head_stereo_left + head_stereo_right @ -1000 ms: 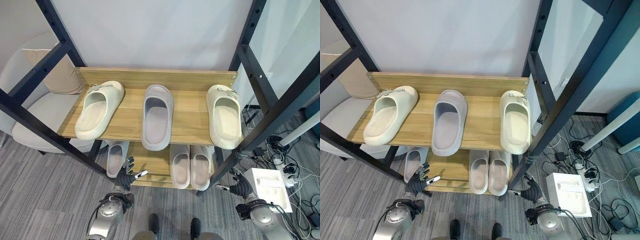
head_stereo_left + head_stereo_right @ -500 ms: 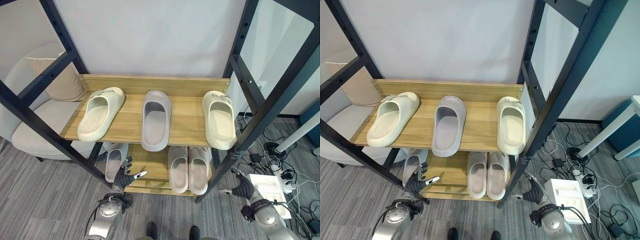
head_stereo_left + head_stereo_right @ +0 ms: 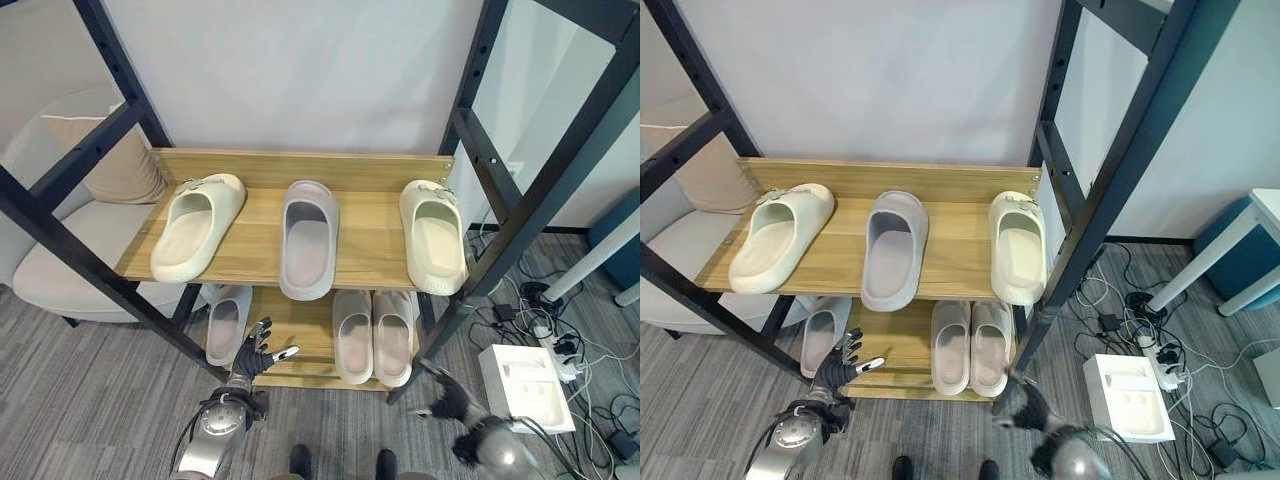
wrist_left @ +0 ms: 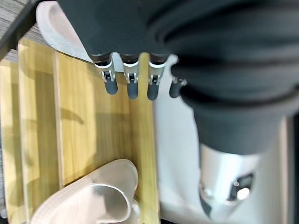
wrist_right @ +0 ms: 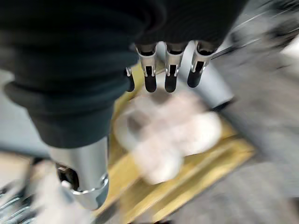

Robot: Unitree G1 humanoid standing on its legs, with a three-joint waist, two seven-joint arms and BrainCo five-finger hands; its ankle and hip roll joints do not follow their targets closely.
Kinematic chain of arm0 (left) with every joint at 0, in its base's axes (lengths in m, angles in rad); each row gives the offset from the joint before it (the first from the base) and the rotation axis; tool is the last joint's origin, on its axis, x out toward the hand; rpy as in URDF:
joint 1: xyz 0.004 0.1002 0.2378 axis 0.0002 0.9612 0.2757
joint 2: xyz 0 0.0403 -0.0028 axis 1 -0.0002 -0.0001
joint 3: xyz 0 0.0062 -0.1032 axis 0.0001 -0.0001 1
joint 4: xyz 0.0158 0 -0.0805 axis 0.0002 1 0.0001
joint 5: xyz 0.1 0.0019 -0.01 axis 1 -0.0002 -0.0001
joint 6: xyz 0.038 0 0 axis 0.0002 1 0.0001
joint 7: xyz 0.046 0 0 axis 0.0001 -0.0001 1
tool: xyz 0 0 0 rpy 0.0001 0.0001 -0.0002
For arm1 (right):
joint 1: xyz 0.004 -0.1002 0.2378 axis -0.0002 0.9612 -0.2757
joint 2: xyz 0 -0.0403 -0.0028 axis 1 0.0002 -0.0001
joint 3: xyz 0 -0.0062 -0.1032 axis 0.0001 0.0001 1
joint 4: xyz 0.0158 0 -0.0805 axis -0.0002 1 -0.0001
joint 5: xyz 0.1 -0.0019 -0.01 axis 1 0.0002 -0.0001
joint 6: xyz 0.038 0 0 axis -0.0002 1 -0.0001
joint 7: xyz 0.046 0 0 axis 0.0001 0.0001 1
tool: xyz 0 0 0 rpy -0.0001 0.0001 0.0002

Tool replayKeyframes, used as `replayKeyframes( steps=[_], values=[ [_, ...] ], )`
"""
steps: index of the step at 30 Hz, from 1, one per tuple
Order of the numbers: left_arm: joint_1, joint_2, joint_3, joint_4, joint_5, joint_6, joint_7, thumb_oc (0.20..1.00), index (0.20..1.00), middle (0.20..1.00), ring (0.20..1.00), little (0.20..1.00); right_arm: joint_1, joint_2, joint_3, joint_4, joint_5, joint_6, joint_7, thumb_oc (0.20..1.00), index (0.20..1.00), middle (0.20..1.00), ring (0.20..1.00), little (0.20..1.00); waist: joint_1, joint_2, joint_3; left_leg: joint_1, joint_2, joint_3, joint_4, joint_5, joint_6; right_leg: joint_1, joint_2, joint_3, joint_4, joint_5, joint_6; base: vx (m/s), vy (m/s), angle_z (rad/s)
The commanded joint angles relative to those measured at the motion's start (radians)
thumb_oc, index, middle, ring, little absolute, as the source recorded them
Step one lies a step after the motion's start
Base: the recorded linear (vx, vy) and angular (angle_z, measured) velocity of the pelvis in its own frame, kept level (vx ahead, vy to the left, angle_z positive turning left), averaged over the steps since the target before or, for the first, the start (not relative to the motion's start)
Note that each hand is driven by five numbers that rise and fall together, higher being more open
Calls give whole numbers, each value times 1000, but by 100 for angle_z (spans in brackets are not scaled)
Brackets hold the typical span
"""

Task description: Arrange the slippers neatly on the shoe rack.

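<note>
Six slippers [image 3: 307, 240] on rack [image 3: 370, 255]

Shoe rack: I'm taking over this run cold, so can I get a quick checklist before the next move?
1. Left hand empty: ok, fingers straight, low in front of the lower shelf.
2. Right hand empty: ok, fingers straight in its wrist view, low by the rack's right post.
3. Cream slippers paired: not ok. One lies tilted at the left end of the top shelf, the other at the right end.
4. Grey slippers paired: not ok. One lies mid top shelf, the other on the lower shelf's left.
5. Pale pair side by side on the lower shelf: ok.
</note>
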Motion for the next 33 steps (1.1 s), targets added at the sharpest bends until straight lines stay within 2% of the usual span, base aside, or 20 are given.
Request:
replayKeyframes(
  steps=[1, 3, 5, 7, 12, 15, 20, 22, 23, 26, 27, 30, 33],
  values=[
    [-79, 39, 21, 8, 13, -51, 31, 1000, 1000, 1000, 1000, 1000, -58, -9, -9, -144, -9, -83, -3, 1000, 1000, 1000, 1000, 1000, 18, -32, 19, 47, 11, -2, 1, -85, -19, 75, -57, -7, 2, -107, 54, 13, 14, 8],
    [-72, 43, 29, 5, 13, -56, 46, 1000, 1000, 1000, 1000, 1000, -79, -33, -17, -262, -41, -97, -20, 1000, 1000, 1000, 1000, 1000, 18, -29, 21, 49, 11, -4, 1, -85, -21, 76, -56, -10, 2, -109, 54, 10, 5, 15],
    [-59, 53, 41, 10, 28, -60, 52, 1000, 1000, 1000, 1000, 1000, -75, -74, -78, -469, -36, -144, -39, 1000, 1000, 1000, 1000, 1000, 11, -29, 18, 49, 13, -2, 1, -86, -22, 75, -55, -12, 3, -109, 54, 12, -3, 16],
    [-51, 55, 44, 19, 40, -66, 49, 1000, 1000, 1000, 1000, 1000, -32, -104, -125, -593, 1, -178, -34, 1000, 1000, 1000, 1000, 1000, 5, -29, 14, 50, 14, -2, 1, -87, -21, 74, -55, -10, 4, -109, 55, 2, -6, 4],
    [-37, 63, 56, 27, 47, -76, 40, 1000, 1000, 1000, 1000, 1000, 7, -192, -211, -718, 52, -219, -41, 1000, 1000, 1000, 1000, 1000, -11, -31, 3, 52, 18, 2, 1, -88, -24, 73, -51, -2, 5, -107, 55, 2, -12, -3],
    [-29, 72, 52, 25, 54, -90, 30, 1000, 1000, 1000, 1000, 1000, 19, -267, -290, -797, 139, -269, -49, 1000, 1000, 1000, 1000, 1000, -25, -33, -7, 55, 23, 9, 1, -87, -27, 71, -47, 3, 4, -105, 57, -4, -19, -7],
    [-33, 74, 38, 6, 42, -102, 29, 1000, 1000, 1000, 1000, 1000, -32, -310, -317, -819, 161, -289, -78, 1000, 1000, 1000, 1000, 1000, -34, -24, -18, 58, 27, 16, 1, -87, -29, 67, -46, 10, 4, -104, 58, 0, -9, -11],
    [-42, 68, 29, 16, 40, -106, 33, 1000, 1000, 1000, 1000, 1000, -71, -298, -311, -813, 114, -289, -104, 1000, 1000, 1000, 1000, 1000, -37, -20, -20, 59, 28, 17, 1, -87, -28, 66, -45, 11, 6, -105, 58, 0, 0, 0],
    [-42, 66, 23, 7, 40, -108, 39, 1000, 1000, 1000, 1000, 1000, -121, -267, -289, -788, 34, -268, -137, 1000, 1000, 1000, 1000, 1000, -32, -17, -22, 58, 28, 16, 1, -88, -27, 67, -45, 9, 6, -105, 57, 0, 0, 0],
    [-44, 58, 9, 16, 34, -102, 51, 1000, 1000, 1000, 1000, 1000, -206, -195, -244, -724, -77, -221, -189, 1000, 1000, 1000, 1000, 1000, -18, -16, -24, 59, 25, 11, 1, -90, -25, 71, -45, 5, 8, -108, 55, 12, 12, 1],
    [-41, 52, 4, 12, 23, -97, 61, 1000, 1000, 1000, 1000, 1000, -256, -154, -220, -673, -131, -187, -215, 1000, 1000, 1000, 1000, 1000, -5, -16, -24, 57, 22, 4, 1, -90, -23, 73, -46, -1, 8, -108, 54, 30, 33, 3],
    [-37, 53, 6, 3, 12, -92, 70, 1000, 1000, 1000, 1000, 1000, -305, -115, -195, -616, -169, -162, -242, 1000, 1000, 1000, 1000, 1000, 4, -18, -23, 54, 18, -3, 1, -90, -20, 73, -47, -6, 8, -109, 54, 21, 33, 3],
    [-5, 46, 31, -28, -13, -92, 96, 1000, 1000, 1000, 1000, 1000, -368, -57, -169, -491, -215, -119, -284, 1000, 1000, 1000, 1000, 1000, 43, -23, -16, 43, 2, -26, 1, -94, -13, 70, -55, -22, 11, -106, 58, 29, 68, 16]
  ],
)
